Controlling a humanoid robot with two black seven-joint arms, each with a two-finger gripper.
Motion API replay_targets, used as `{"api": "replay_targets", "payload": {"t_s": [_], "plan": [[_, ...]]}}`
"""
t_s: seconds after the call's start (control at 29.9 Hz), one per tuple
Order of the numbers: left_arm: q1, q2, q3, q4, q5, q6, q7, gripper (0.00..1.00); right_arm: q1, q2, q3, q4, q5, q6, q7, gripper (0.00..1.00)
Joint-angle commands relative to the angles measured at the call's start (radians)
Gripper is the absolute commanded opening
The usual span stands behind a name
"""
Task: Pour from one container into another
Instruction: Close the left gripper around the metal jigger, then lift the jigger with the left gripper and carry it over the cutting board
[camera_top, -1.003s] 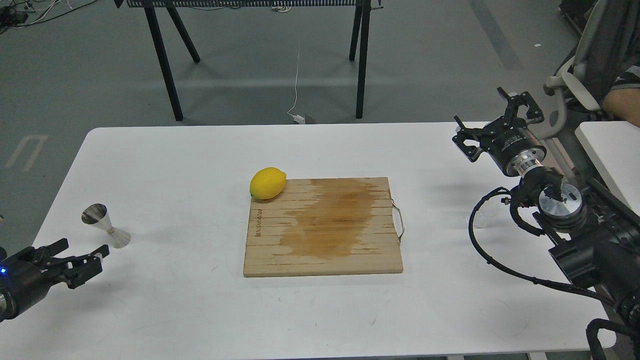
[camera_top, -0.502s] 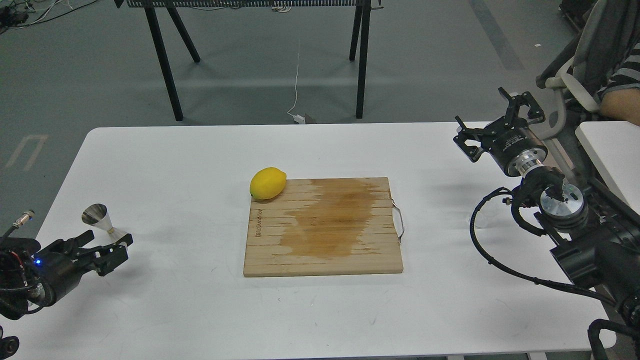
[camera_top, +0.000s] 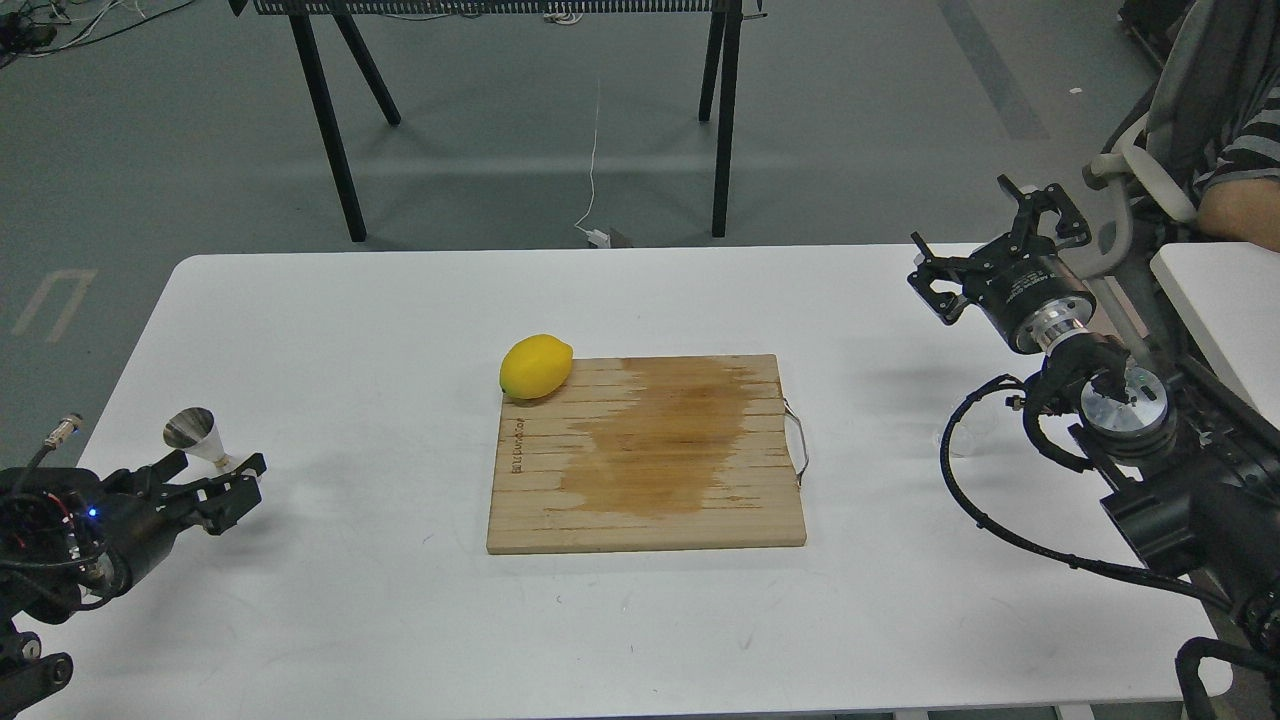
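The steel jigger (camera_top: 192, 430) stands near the table's left edge, its upper cone showing and its lower cone partly hidden. My left gripper (camera_top: 208, 478) is open at the jigger's foot, with one finger on each side of the lower cone. I cannot tell whether the fingers touch it. The clear glass cup (camera_top: 962, 437) stands faintly visible at the table's right side, partly behind my right arm's black cable. My right gripper (camera_top: 992, 238) is open and empty, raised beyond and above the cup.
A wooden cutting board (camera_top: 648, 455) with a dark wet stain lies mid-table, and a yellow lemon (camera_top: 536, 366) rests at its far left corner. The white table (camera_top: 400, 320) ends close to the left of the jigger. A seated person (camera_top: 1235, 170) is at the far right.
My left gripper has come forward and down to the jigger, now straddling its lower cone. The jigger, the cup and the right arm have stayed put.
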Motion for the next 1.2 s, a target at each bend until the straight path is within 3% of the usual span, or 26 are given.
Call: {"api": "replay_targets", "payload": {"t_s": [0.0, 0.1, 0.47, 0.5, 0.57, 0.67, 1.17], "plan": [[-0.002, -0.028, -0.001, 0.046, 0.0, 0.0, -0.001, 0.93, -0.001, -0.002, 0.0, 0.001, 0.0, -0.006, 0.0, 0.99], [-0.002, -0.046, 0.001, 0.076, 0.0, 0.0, -0.001, 0.87, -0.001, -0.002, 0.0, 0.001, -0.002, -0.012, 0.0, 0.99], [-0.005, -0.054, 0.004, 0.132, 0.001, 0.0, 0.0, 0.45, 0.002, -0.005, 0.0, -0.002, -0.002, -0.012, 0.0, 0.99], [-0.006, -0.054, 0.004, 0.134, 0.0, 0.0, -0.001, 0.4, 0.002, -0.004, 0.0, -0.002, -0.002, -0.012, 0.0, 0.99], [-0.005, -0.054, 0.004, 0.137, 0.0, 0.0, 0.0, 0.17, 0.002, -0.002, 0.0, -0.002, -0.002, -0.012, 0.0, 0.99], [-0.005, -0.054, 0.003, 0.137, 0.001, 0.0, -0.001, 0.04, 0.002, 0.001, -0.001, -0.011, -0.002, -0.012, 0.0, 0.99], [-0.014, -0.054, -0.002, 0.1, 0.004, 0.0, -0.004, 0.0, 0.013, -0.001, 0.0, -0.015, -0.002, -0.012, -0.002, 0.99]]}}
